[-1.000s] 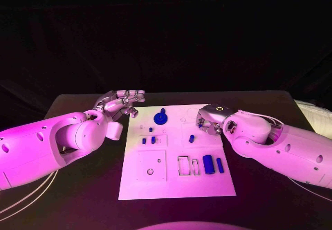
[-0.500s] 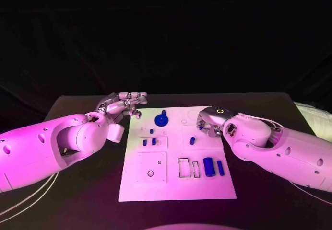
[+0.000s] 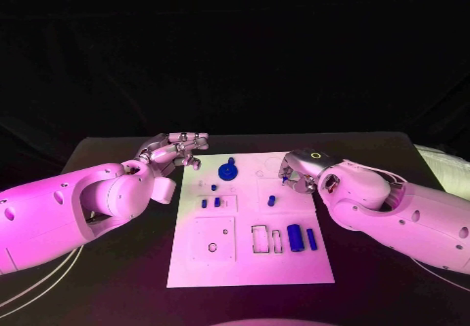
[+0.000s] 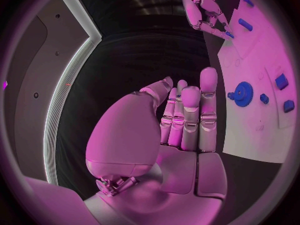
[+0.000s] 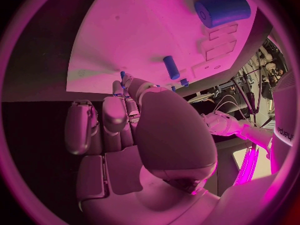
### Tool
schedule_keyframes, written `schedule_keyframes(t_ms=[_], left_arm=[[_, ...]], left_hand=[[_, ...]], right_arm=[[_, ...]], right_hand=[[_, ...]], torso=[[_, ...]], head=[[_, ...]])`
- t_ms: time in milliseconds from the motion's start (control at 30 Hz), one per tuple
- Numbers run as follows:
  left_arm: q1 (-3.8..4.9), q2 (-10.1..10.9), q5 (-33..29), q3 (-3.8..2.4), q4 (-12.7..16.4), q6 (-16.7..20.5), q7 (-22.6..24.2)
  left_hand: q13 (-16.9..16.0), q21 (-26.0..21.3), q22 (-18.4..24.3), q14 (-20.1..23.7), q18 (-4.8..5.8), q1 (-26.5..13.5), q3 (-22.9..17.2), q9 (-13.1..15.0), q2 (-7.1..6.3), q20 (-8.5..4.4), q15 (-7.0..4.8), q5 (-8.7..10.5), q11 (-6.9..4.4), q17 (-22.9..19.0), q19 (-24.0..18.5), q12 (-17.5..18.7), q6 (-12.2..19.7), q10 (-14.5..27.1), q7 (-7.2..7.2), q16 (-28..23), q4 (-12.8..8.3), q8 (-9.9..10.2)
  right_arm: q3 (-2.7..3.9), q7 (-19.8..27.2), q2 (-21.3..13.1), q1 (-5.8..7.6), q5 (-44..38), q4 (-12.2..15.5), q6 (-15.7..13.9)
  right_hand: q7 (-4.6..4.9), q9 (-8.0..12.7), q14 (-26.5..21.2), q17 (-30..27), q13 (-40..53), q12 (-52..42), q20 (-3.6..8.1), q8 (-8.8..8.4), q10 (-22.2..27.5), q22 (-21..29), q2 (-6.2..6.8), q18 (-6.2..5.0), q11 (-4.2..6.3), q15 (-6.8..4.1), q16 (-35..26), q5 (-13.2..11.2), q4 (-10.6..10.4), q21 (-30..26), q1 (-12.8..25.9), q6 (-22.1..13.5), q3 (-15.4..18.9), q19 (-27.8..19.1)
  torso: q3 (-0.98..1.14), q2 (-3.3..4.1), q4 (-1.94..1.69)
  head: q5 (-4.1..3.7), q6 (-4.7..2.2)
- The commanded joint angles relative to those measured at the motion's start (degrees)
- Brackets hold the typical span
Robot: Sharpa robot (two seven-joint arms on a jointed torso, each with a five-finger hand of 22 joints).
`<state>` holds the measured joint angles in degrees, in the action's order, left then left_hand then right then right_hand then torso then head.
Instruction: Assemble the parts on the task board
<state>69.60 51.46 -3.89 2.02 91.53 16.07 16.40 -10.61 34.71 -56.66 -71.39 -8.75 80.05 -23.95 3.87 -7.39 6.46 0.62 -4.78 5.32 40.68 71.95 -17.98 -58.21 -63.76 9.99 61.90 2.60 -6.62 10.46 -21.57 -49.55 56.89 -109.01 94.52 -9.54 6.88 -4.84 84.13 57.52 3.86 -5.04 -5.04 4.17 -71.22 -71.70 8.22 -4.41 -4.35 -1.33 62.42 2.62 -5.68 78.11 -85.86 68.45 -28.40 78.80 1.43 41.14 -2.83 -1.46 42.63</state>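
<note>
We see our left arm (image 3: 73, 207) reaching in from the left, its left hand (image 3: 176, 151) raised with the fingers (image 4: 187, 112) held straight and close together, holding nothing. Our right arm (image 3: 401, 210) comes in from the right with the wrist bent, and the right hand (image 3: 294, 173) points downward, fingers (image 5: 112, 115) lying side by side and the thumb folded across the palm. Whether that hand pinches anything at its fingertips we cannot tell.
</note>
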Motion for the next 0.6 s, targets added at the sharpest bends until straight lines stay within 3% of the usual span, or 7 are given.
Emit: schedule_keyframes(t_ms=[33, 367, 600], left_arm=[[0.02, -0.14, -0.01, -0.04, -0.02, -1.21, 0.25], [0.01, -0.62, 0.00, -0.04, -0.21, -1.32, 0.37], [0.00, -0.86, 0.00, -0.04, -0.16, -1.19, 0.51]], left_hand=[[-0.05, -0.20, 0.05, 0.40, -1.18, -0.56, 0.31, 0.04, 0.17, 0.02, 0.16, -0.20, 0.13, -0.05, -0.52, -0.20, 0.35, 0.35, 0.13, -0.24, 0.10, -0.26], [-0.05, -0.20, 0.05, 0.40, -1.18, -0.56, 0.31, 0.04, 0.17, 0.02, 0.16, -0.20, 0.13, -0.05, -0.52, -0.20, 0.35, 0.35, 0.13, -0.24, 0.10, -0.26], [-0.09, -0.62, 0.30, 0.54, -1.24, -0.63, 0.39, 0.04, 0.18, 0.05, 0.18, -0.18, 0.17, -0.36, -0.73, -0.37, 0.43, 0.50, 0.17, -0.47, 0.15, -0.31]], right_arm=[[0.11, -1.46, -0.28, 0.01, 0.18, 0.77, -1.67], [0.28, -1.35, -0.79, -0.25, 0.41, 6.58, -2.51], [0.28, 0.35, -0.19, -1.82, 2.53, 11.90, -5.55]], right_hand=[[-0.05, -0.04, 1.14, 0.14, 0.06, 0.14, 0.16, 0.25, -0.97, -0.13, -0.05, 0.12, 1.14, -0.06, 0.39, 0.23, 0.04, 0.33, 0.56, 0.59, 0.16, 0.46], [-0.06, -0.05, 1.15, 0.23, 0.06, 0.16, 0.19, 0.24, -1.03, -0.21, -0.12, 0.13, 1.19, -0.09, 0.50, 0.40, 0.19, 0.39, 0.56, 0.63, -0.02, 0.51], [0.22, -0.02, 1.21, 0.66, 0.04, 0.36, 0.29, 0.04, -1.03, -0.45, -0.15, 0.16, 1.04, -0.06, 0.98, 1.15, 1.09, 0.58, 0.25, 0.49, -0.97, 0.66]], torso=[[0.02, -0.02, 0.03], [0.01, -0.02, -0.15], [-0.16, 0.04, -0.20]], head=[[-0.03, 0.05], [0.76, 0.27], [1.90, 0.36]])
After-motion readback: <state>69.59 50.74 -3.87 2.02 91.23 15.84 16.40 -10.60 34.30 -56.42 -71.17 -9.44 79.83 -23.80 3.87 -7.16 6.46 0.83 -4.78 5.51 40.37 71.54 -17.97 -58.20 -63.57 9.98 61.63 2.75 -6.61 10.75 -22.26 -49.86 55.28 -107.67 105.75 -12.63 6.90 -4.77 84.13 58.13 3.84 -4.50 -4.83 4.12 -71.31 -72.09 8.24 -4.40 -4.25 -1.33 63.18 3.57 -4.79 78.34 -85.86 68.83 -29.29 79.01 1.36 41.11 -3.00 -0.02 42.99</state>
